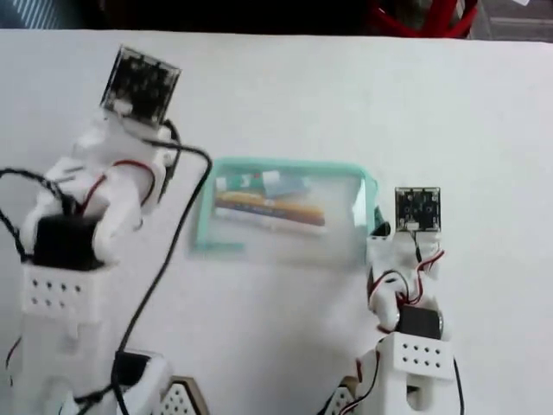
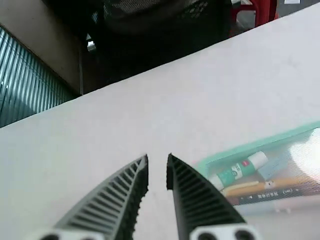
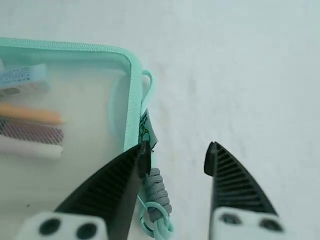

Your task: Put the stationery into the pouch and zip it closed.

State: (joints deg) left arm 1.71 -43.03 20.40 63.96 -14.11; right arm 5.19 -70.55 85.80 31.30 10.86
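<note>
Robotics lab or office workroom: plain white table (image 1: 285, 95) carrying a white left arm (image 1: 82, 225) and right arm (image 1: 406, 337) with exposed wires (image 1: 160, 268), black mesh office chair (image 2: 155, 20) behind, teal ribbed panel (image 2: 25, 80), red chair frame (image 1: 423, 17).

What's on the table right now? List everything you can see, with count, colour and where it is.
Table: one, white, under everything.
Pouch: one, mint-green and translucent, flat mid-table between the arms.
Glue stick: one, white with a green label, inside the pouch.
Pencil: one, orange-yellow, inside the pouch.
Zip pull cord: one, grey with a mint loop, at the pouch's end by the right arm.
Cable: one, black, trailing across the table past the pouch's other end.
Left gripper: one, black, slightly open, over bare table, apart from the pouch.
Right gripper: one, black, open, one finger beside the zip pull cord.
</note>
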